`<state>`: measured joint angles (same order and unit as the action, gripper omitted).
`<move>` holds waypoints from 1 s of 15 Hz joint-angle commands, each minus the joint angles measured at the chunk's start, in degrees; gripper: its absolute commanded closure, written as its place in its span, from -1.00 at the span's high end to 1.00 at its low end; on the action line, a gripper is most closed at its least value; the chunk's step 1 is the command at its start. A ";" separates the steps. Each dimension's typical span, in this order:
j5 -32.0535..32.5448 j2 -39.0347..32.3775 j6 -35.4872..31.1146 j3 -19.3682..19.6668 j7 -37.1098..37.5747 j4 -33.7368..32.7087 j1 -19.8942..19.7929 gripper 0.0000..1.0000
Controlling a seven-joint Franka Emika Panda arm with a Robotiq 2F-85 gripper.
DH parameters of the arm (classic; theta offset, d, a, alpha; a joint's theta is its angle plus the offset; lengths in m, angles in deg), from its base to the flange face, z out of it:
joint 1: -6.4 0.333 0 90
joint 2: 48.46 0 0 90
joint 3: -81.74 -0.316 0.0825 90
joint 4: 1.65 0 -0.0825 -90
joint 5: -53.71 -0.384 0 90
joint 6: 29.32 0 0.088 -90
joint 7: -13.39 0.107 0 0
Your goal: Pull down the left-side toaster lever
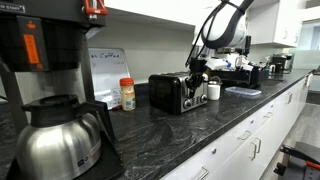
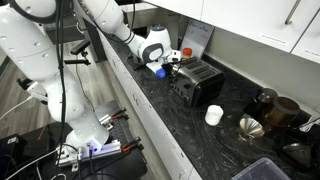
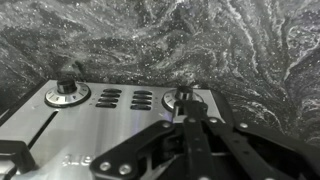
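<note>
The toaster (image 1: 178, 93), chrome-sided with a black top, stands on the dark marble counter in both exterior views (image 2: 200, 82). My gripper (image 1: 197, 72) is at the toaster's end, pointing down at it (image 2: 170, 62). In the wrist view the toaster's brushed metal control panel (image 3: 100, 125) shows two round knobs and rows of buttons. My gripper's fingers (image 3: 186, 105) are shut together into one bar, with their tips at the lever slot (image 3: 183, 96) by the right-hand knob. The lever itself is mostly hidden behind the fingers.
A black coffee maker with a steel carafe (image 1: 55, 135) stands in the near foreground. A white cup (image 1: 213, 91) sits next to the toaster, also seen in an exterior view (image 2: 213, 115). A red-lidded jar (image 1: 127, 94) stands behind. The counter edge (image 2: 150, 110) runs alongside.
</note>
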<state>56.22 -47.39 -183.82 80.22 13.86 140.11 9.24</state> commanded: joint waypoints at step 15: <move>-0.14 0.12 3.55 -0.29 -1.40 -1.99 -0.19 -1.00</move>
<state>56.27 -47.17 -182.70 80.22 13.78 139.53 9.22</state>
